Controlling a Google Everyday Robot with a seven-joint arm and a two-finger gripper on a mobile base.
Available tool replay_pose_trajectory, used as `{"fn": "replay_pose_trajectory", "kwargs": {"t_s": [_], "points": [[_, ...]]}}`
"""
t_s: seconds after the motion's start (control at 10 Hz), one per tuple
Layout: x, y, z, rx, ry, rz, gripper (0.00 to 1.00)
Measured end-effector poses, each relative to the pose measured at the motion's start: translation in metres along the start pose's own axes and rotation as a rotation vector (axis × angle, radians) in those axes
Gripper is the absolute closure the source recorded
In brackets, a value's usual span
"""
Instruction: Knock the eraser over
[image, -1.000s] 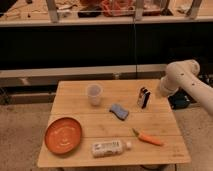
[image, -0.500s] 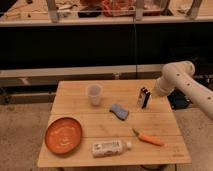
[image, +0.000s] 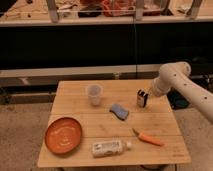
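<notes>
The eraser (image: 142, 98) is a small black block with a white face. It stands upright on the right part of the wooden table (image: 85, 127), right of the blue pad (image: 119, 111). My gripper (image: 150, 93) is at the end of the white arm coming in from the right. It hangs well above the eraser's height, to its right and somewhat behind it, not touching it.
A clear cup (image: 94, 94) stands at the table's back middle. An orange plate (image: 63, 135) lies front left. A white bottle (image: 108, 147) lies on its side at the front. A carrot (image: 148, 137) lies front right. A dark shelf runs behind the table.
The arm has moved left and down, bringing my gripper closer to the eraser. The eraser still stands.
</notes>
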Motion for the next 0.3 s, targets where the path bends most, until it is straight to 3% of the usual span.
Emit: {"fn": "replay_pose_trajectory", "kwargs": {"t_s": [0.3], "points": [[-0.0044, 0.0015, 0.001, 0.005, -0.023, -0.016, 0.99]]}}
